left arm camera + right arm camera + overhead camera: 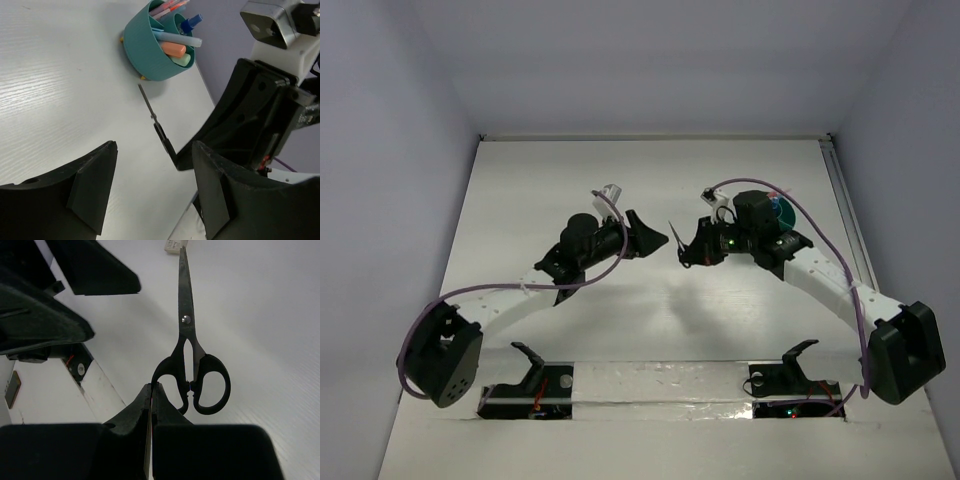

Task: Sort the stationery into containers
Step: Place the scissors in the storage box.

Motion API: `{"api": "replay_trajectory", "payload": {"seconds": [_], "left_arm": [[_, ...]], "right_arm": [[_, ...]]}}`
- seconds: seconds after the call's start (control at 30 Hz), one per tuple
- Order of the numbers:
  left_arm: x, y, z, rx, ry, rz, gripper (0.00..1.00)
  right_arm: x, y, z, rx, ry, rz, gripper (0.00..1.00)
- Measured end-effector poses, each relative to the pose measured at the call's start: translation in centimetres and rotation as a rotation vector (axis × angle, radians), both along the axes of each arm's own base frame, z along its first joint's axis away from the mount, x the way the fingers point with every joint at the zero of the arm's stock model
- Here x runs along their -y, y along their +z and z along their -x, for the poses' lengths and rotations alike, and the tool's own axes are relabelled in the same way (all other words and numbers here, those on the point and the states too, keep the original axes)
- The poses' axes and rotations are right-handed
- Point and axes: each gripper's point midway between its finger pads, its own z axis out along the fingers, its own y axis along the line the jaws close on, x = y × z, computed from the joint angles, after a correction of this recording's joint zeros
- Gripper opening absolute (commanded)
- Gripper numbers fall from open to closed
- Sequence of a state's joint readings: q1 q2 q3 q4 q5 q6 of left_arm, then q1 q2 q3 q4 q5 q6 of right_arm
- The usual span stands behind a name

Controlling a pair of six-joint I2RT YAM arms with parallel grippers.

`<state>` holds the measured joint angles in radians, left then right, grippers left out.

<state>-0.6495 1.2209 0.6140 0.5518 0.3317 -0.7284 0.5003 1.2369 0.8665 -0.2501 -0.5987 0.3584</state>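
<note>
Black-handled scissors (187, 325) hang above the table with blades closed, and my right gripper (151, 388) is shut on the rim of one handle loop. From above, the scissors (677, 240) sit between the two grippers, tip toward the left arm. My left gripper (655, 240) is open, its jaws spread wide just short of the blade tip with nothing between them. In the left wrist view the scissors (156, 120) point at the teal cup (150, 52). The cup holds an orange marker (173, 48), a blue-capped pen (190, 24) and pink pens (167, 7).
In the top view the teal cup (781, 211) stands behind the right arm's wrist, mostly hidden by it. The table behind the left arm is bare. A raised strip and two black mounts (800, 360) run along the near edge.
</note>
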Motion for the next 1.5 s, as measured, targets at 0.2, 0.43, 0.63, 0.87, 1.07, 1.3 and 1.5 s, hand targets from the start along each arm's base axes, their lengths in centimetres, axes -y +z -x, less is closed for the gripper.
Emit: {"api": "replay_trajectory", "payload": {"seconds": [0.2, 0.43, 0.63, 0.87, 1.07, 1.3, 1.5], "left_arm": [[1.5, -1.4, -1.4, -0.026, 0.003, -0.007, 0.57], [2.2, -2.1, -2.2, -0.04, 0.01, -0.008, 0.43], [2.7, -2.7, -2.4, -0.057, 0.006, -0.004, 0.26], [2.7, -3.0, -2.5, -0.067, 0.016, -0.011, 0.0], [2.8, -2.6, -2.6, -0.063, 0.02, 0.003, 0.0], [2.2, -0.5, -2.9, -0.008, 0.056, 0.03, 0.0], [0.7, 3.9, -3.2, 0.092, 0.131, 0.089, 0.0]], "right_arm": [[-0.8, 0.2, 0.6, 0.003, 0.039, -0.015, 0.0], [-1.6, -0.3, 1.2, -0.002, 0.072, -0.018, 0.0], [-2.1, -1.5, 1.6, -0.026, 0.086, 0.003, 0.0], [-2.3, -2.0, 1.5, -0.022, 0.085, 0.021, 0.0], [-2.3, -2.1, 1.2, -0.003, 0.072, 0.036, 0.0], [-1.8, -1.4, 0.7, 0.039, 0.022, 0.033, 0.47], [-1.2, 0.8, 0.2, 0.108, -0.051, -0.013, 0.65]]}}
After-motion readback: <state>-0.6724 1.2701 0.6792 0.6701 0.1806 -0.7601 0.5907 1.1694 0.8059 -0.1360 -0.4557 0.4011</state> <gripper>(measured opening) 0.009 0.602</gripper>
